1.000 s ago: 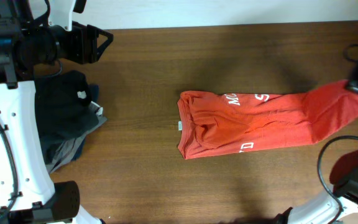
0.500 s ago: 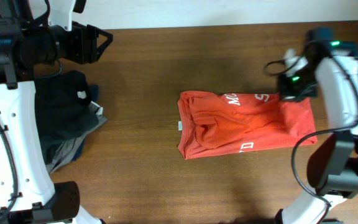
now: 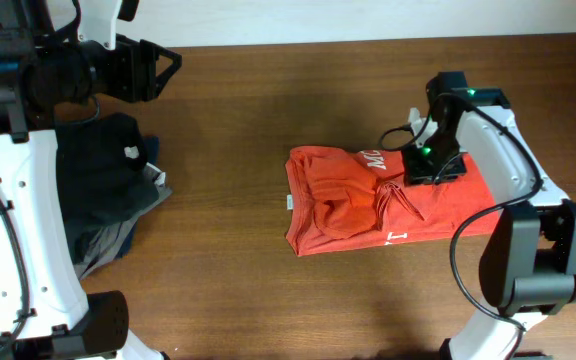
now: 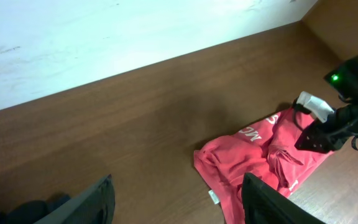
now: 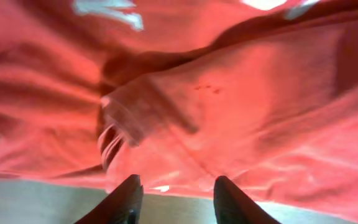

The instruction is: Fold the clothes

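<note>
The red-orange T-shirt (image 3: pixel 338 210) lies in the middle of the table, its right part doubled over toward the middle, with creases near the fold. White lettering (image 3: pixel 373 160) and the white neck label (image 3: pixel 289 203) show. My right gripper (image 3: pixel 415 172) hovers low over the shirt's upper right part; in the right wrist view its jaws (image 5: pixel 176 202) stand apart with nothing between them, the shirt (image 5: pixel 229 93) filling the view. My left gripper (image 3: pixel 173 65) is open and empty at the far left back. The left wrist view shows its spread jaws (image 4: pixel 176 202) and the shirt (image 4: pixel 241 162) far off.
A pile of dark garments (image 3: pixel 108 190) lies at the left beside the left arm's white base, its edge also in the left wrist view (image 4: pixel 17 211). A white wall (image 4: pixel 135 31) runs along the table's back edge. The right arm's black cable loops near the table's right edge (image 3: pixel 488 240).
My right gripper moved from the table's right edge leftward over the shirt, carrying its right end. The shirt is now shorter, with its right part folded in. The left arm has not moved.
</note>
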Action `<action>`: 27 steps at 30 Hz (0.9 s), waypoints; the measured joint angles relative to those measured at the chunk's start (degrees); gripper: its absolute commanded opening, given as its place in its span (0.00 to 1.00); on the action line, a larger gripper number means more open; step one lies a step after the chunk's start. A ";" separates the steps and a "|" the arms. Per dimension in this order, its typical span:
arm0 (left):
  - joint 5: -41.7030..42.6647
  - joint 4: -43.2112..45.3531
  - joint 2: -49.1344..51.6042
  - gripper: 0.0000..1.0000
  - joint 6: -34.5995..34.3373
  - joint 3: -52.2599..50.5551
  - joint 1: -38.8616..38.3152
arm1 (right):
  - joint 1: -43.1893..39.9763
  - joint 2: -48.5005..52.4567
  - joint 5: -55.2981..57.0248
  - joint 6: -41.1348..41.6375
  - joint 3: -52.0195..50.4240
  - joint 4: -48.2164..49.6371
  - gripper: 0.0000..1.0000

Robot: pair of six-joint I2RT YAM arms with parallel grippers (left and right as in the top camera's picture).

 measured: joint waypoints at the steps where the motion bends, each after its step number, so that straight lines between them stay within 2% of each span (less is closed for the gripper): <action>1: 0.00 0.00 0.00 0.65 0.00 0.00 0.00 | -0.85 0.00 0.11 0.39 0.04 0.52 0.43; 4: 0.00 0.00 0.00 0.65 0.00 0.00 0.00 | -4.04 0.00 0.35 1.46 0.07 1.33 0.36; 7: 0.00 -0.04 0.00 0.65 0.00 0.00 0.00 | -7.65 0.02 0.61 2.95 0.07 1.51 0.16; 8: 0.00 -0.09 0.00 0.65 0.00 0.00 0.00 | -8.52 0.07 0.61 3.08 0.07 1.60 0.14; 10: 0.00 -0.13 0.00 0.65 0.00 0.00 -0.02 | -10.56 0.37 0.63 4.50 0.07 1.75 0.15; 12: 0.00 -0.13 0.00 0.65 0.00 0.00 0.00 | -12.55 1.27 -0.22 5.22 -0.17 2.78 0.33; 13: 0.00 -0.13 0.00 0.65 0.00 0.00 0.00 | -12.96 1.60 -0.81 5.79 -0.35 3.13 0.34; 14: 0.00 -0.13 0.00 0.65 0.00 0.00 0.00 | -13.40 2.01 -1.95 5.44 -0.96 3.91 0.30; 15: 0.00 -0.13 0.00 0.65 0.00 0.00 0.00 | -13.57 2.38 -2.99 5.22 -1.73 4.57 0.22; 18: 0.00 -0.13 0.00 0.65 0.00 0.00 0.00 | -13.31 3.15 -5.64 5.44 -5.27 6.10 0.06; 20: -0.02 -0.13 0.00 0.65 0.00 0.00 0.00 | -13.18 3.30 -6.23 6.08 -7.76 7.34 0.04; 21: -0.04 -0.15 0.00 0.66 0.00 0.00 -0.02 | -13.18 3.32 -6.32 6.80 -9.07 8.20 0.06; 25: -0.13 -0.13 0.00 0.65 0.00 0.00 0.00 | -13.20 3.34 -8.22 7.76 -13.62 11.02 0.41; 27: -0.15 -0.13 0.00 0.65 0.00 0.00 0.00 | -13.20 3.34 -10.08 6.58 -14.71 11.28 0.44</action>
